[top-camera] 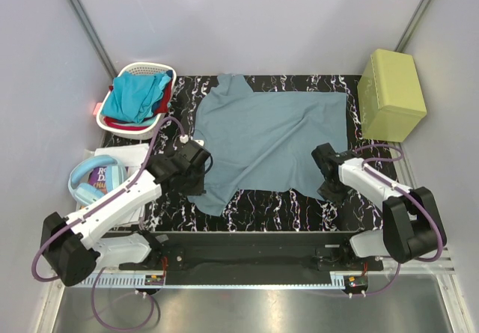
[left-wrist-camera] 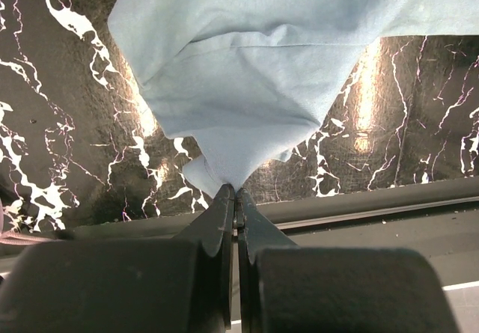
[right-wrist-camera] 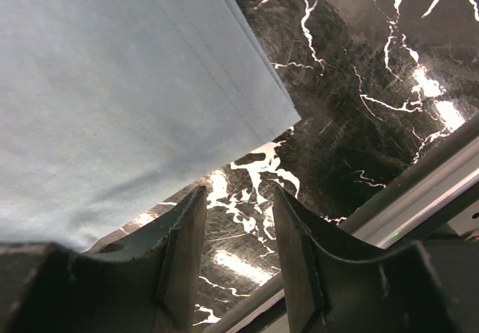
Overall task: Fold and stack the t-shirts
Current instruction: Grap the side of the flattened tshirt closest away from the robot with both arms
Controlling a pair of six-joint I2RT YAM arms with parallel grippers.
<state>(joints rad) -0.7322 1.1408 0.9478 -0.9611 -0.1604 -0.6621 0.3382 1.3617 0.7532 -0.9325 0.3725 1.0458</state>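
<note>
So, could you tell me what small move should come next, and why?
Probably move the right end effector onto the grey-blue t-shirt at its hem corner and close: it is open beside the cloth, while the left end effector already pinches it.

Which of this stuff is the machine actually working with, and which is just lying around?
Part of the job: grey-blue t-shirt spread on the table, pinched by the left end effector; turquoise t-shirt and red t-shirt, in the white basket.
Just lying about: the white basket itself, yellow-green box, blue headphones, book under them.
</note>
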